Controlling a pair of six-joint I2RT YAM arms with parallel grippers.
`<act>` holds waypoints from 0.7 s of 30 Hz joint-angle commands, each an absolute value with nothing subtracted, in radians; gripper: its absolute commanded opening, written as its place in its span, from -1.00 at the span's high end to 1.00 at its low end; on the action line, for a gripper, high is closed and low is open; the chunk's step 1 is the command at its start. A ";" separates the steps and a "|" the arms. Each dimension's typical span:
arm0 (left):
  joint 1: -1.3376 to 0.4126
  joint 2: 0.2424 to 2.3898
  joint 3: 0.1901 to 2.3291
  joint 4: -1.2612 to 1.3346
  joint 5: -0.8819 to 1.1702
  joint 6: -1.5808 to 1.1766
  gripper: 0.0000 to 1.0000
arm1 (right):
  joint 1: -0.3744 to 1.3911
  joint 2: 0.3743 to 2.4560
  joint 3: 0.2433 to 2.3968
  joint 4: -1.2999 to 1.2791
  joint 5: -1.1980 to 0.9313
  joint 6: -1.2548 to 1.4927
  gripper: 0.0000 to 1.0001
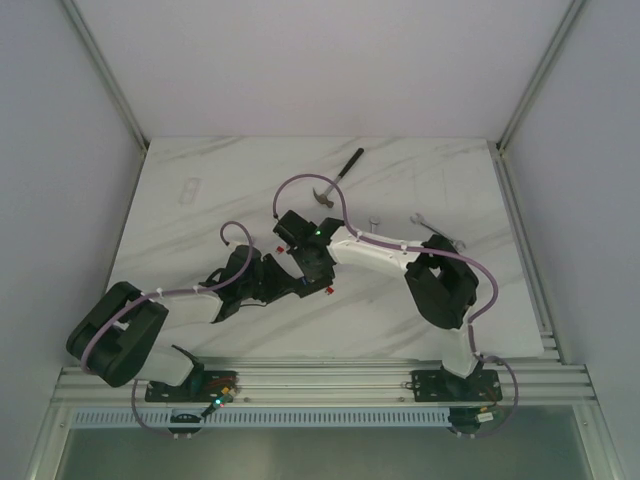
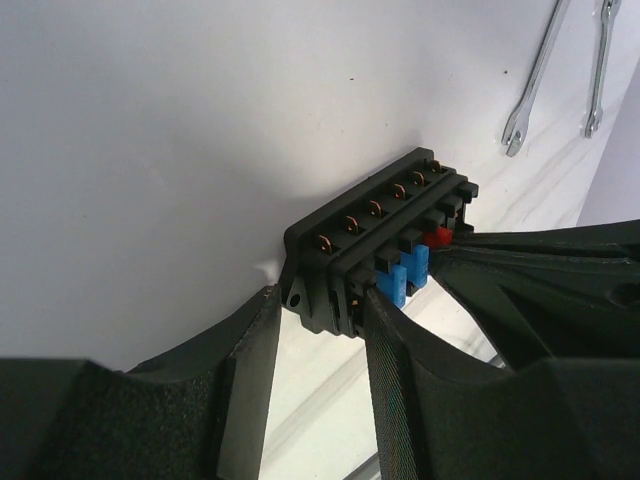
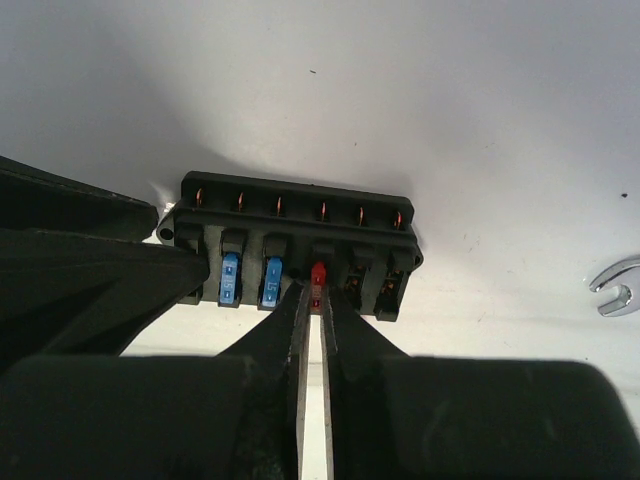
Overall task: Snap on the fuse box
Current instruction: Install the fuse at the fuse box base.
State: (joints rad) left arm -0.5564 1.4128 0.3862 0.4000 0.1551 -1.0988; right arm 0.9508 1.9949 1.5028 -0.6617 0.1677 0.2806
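The black fuse box (image 2: 380,250) lies on the white table, with two blue fuses (image 3: 250,280) seated in its row. My left gripper (image 2: 322,312) is shut on the near end of the box, one finger on each side. My right gripper (image 3: 317,297) is shut on a small red fuse (image 3: 318,273) and holds it at a middle slot of the box (image 3: 300,215). Two slots to the right of the red fuse are empty. In the top view both grippers (image 1: 270,280) (image 1: 308,262) meet at mid-table and hide the box.
A hammer (image 1: 338,178) lies at the back middle. Two wrenches (image 1: 375,224) (image 1: 422,218) lie right of the grippers, also seen in the left wrist view (image 2: 535,75). A clear plastic piece (image 1: 190,190) sits at the back left. Small red bits (image 1: 329,291) lie by the grippers.
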 commanded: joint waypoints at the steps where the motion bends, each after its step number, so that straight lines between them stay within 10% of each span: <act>1: -0.557 1.427 0.345 0.265 0.097 -1.089 0.04 | 0.947 2.049 1.434 -0.713 0.123 0.301 0.73; 9: -0.556 1.427 0.348 0.263 0.103 -1.083 0.04 | 0.940 1.970 1.514 -0.753 0.196 0.325 0.38; 21: -0.557 1.431 0.352 0.261 0.106 -1.077 0.04 | 0.918 1.952 1.545 -0.741 0.195 0.347 0.50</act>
State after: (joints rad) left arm -0.5568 1.4090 0.3847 0.3996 0.1532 -1.0985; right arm 0.9306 1.9759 1.5158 -0.6998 0.1677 0.3374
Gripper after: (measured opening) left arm 0.482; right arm 0.269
